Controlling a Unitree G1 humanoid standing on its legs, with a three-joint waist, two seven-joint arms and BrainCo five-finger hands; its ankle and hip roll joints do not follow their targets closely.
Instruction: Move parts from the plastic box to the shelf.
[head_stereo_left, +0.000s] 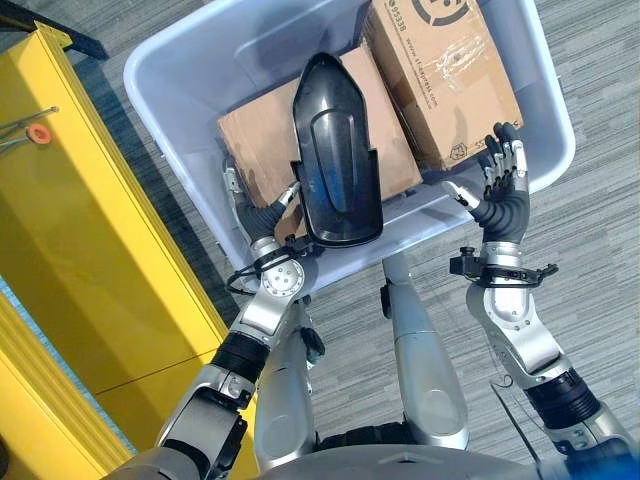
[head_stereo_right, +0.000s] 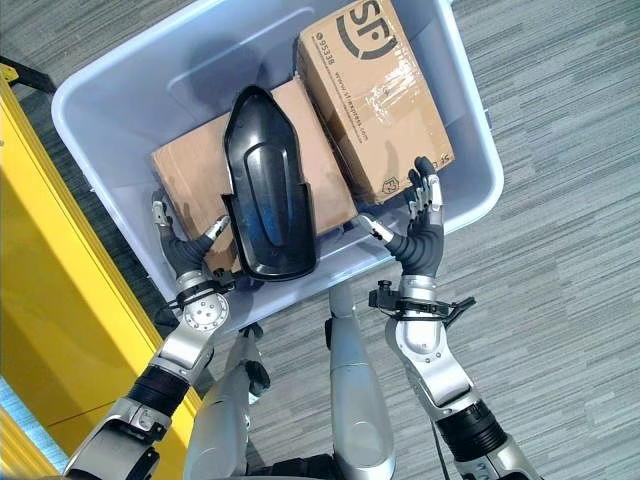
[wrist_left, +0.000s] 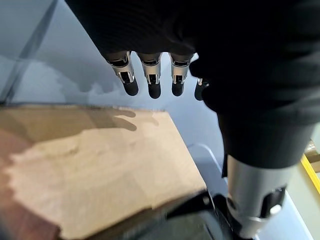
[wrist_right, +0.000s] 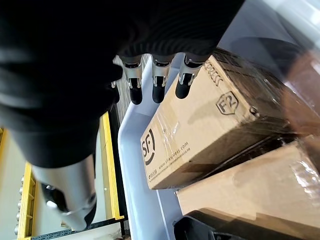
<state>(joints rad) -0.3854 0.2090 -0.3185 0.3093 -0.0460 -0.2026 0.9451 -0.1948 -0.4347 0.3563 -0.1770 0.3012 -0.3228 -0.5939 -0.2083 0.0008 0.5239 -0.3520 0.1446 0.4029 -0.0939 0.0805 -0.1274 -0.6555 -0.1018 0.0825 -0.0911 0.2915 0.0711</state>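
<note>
The left robot hand (head_stereo_left: 262, 212) sits at the near left corner of the plastic box (head_stereo_left: 180, 55), fingers reaching in beside the near end of the black moulded part (head_stereo_left: 335, 160); its wrist view shows the fingers fairly straight and holding nothing, hanging over the flat cardboard box (head_stereo_left: 255, 130). The right robot hand (head_stereo_left: 500, 185) hovers at the near right rim with fingers spread and thumb out, empty, just beside the taped carton (head_stereo_left: 445, 70). The black part lies on top of the flat cardboard box, its pointed end towards the far side and its broad end just inside the near wall. It looks like a stiff, glossy shell, probably light but slippery, so a two-handed hold along its long raised edges near the broad end seems safest. To the left stands the yellow shelf (head_stereo_left: 90, 220).
</note>
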